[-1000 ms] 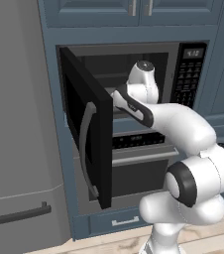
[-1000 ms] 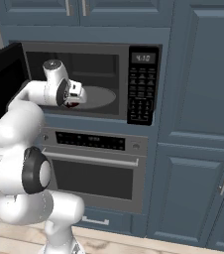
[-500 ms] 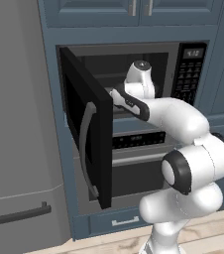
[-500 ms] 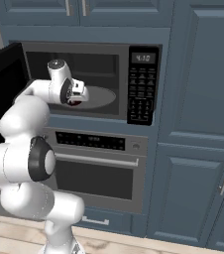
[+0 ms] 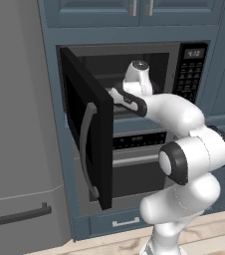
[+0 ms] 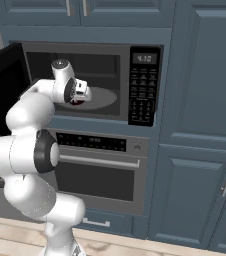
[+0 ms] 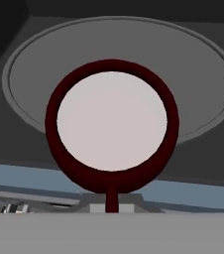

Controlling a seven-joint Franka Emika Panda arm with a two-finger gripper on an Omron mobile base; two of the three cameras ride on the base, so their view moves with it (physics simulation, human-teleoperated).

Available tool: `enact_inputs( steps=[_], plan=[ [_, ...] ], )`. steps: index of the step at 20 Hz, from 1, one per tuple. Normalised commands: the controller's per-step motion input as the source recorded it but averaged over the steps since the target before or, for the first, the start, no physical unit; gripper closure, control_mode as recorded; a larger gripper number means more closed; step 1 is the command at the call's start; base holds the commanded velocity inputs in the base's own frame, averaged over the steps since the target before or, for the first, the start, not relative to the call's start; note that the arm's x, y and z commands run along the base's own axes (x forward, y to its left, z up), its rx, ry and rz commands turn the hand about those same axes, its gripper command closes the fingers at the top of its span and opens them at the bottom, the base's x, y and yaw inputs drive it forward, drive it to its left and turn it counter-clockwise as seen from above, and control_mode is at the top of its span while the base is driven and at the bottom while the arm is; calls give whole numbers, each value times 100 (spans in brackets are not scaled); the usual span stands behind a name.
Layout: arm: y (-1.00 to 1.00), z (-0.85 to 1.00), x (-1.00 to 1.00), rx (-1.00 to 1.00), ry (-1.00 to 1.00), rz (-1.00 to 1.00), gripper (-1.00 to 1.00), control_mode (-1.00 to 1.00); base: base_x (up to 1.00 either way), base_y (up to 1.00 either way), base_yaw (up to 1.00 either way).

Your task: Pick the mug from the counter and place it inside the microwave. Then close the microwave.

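Note:
The microwave point(image 5: 190, 74) point(image 6: 143, 85) stands open, its dark door point(image 5: 87, 140) point(image 6: 0, 80) swung out to the left. My gripper point(image 6: 84, 93) reaches into the front of the cavity and is shut on the mug point(image 6: 76, 101) point(image 7: 112, 121). The mug is dark red outside and white inside. In the hand view I look down into it, with its handle toward the fingers. It hangs over the near edge of the grey turntable point(image 7: 205, 84) point(image 6: 104, 97), partly still above the microwave's front sill. The counter is out of view.
An oven point(image 5: 137, 162) point(image 6: 100, 165) with a horizontal handle sits right under the microwave. A grey fridge point(image 5: 15, 129) stands left of the open door. Blue cabinet fronts point(image 6: 205, 125) lie to the right and above.
The hand has crept slightly up and further in toward the microwave cavity, with the mug still held. The door has not moved.

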Motion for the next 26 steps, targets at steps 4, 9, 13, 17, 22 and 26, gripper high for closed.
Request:
enact_inputs(
  steps=[4, 9, 13, 17, 22, 26],
  plan=[
    [4, -19, 13, 0, 0, 0, 100, -100, 0, 0, 0],
    [1, -14, 16, 0, 0, 0, 100, -100, 0, 0, 0],
    [1, -8, 16, 0, 0, 0, 100, -100, 0, 0, 0],
    [1, -5, 24, 0, 0, 0, 100, -100, 0, 0, 0],
    [3, -12, 21, 0, 0, 0, 100, -100, 0, 0, 0],
    [3, -3, 18, 0, 0, 0, 100, -100, 0, 0, 0]
  ],
)
